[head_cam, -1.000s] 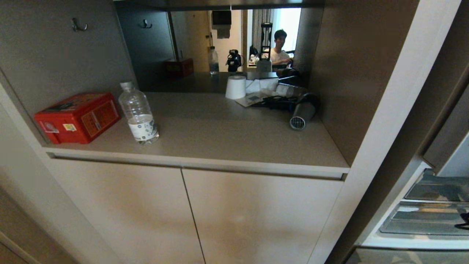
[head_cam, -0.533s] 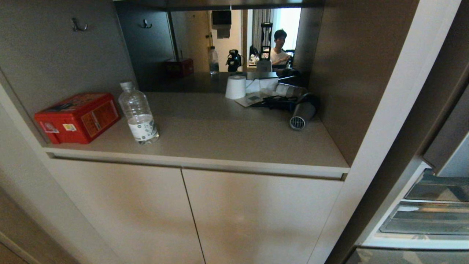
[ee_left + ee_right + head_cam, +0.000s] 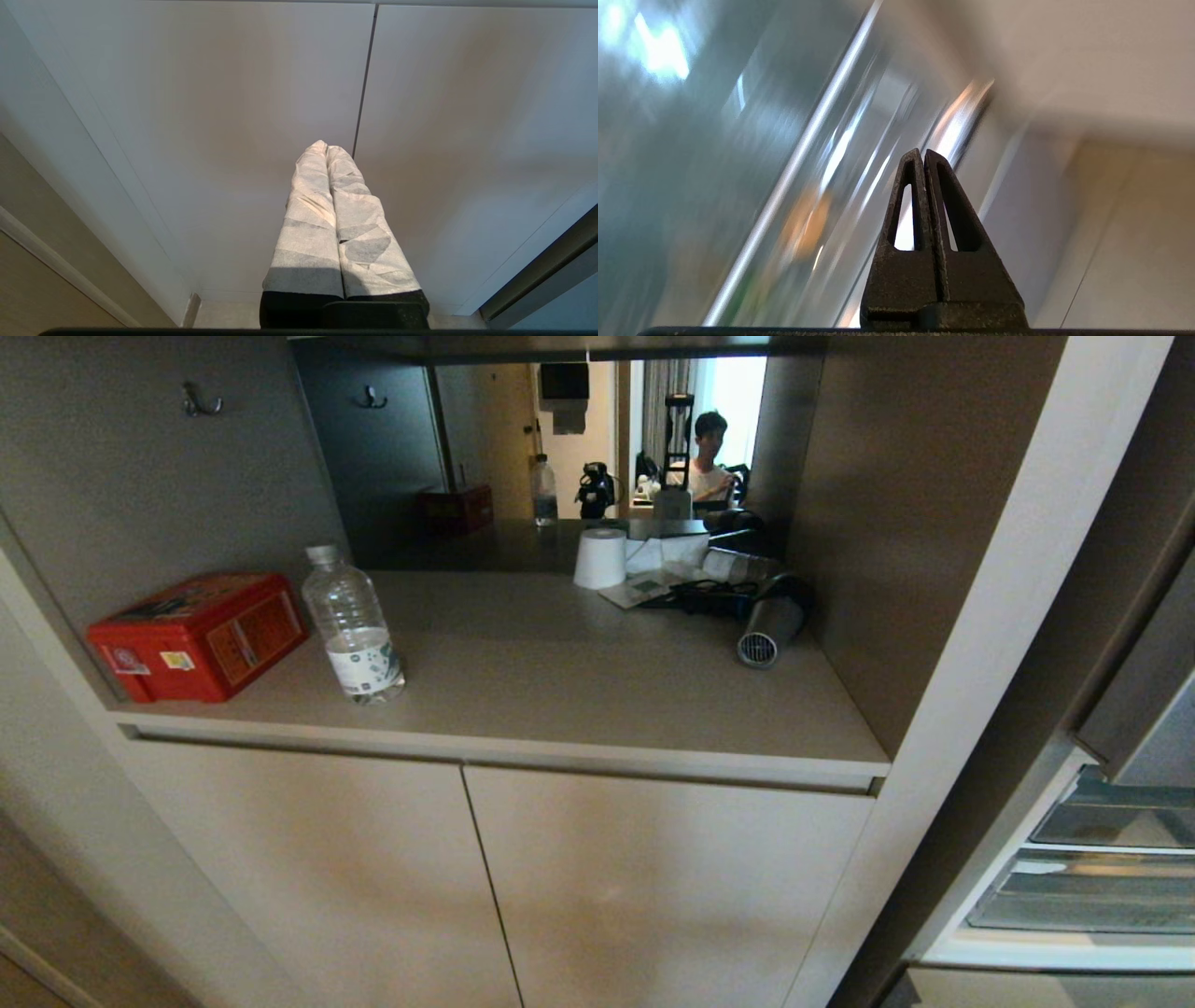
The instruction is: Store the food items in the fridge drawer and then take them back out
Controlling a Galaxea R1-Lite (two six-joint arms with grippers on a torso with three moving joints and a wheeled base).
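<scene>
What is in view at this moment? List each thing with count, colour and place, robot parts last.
tin box: 1, red, left end of the counter.
water bottle: 1, clear, upright beside the tin box.
paper roll: 1, white, upright at the back of the counter.
hair dryer: 1, grey, lying at the counter's right end.
cabinet doors: 2, beige, shut, under the counter.
fridge drawers: 2, clear, lower right; contents not visible in the head view.
person: 1, seated, in the mirror.
left gripper: 1, white-wrapped, shut, facing the cabinet doors.
right gripper: 1, black, shut, empty, by the fridge.
</scene>
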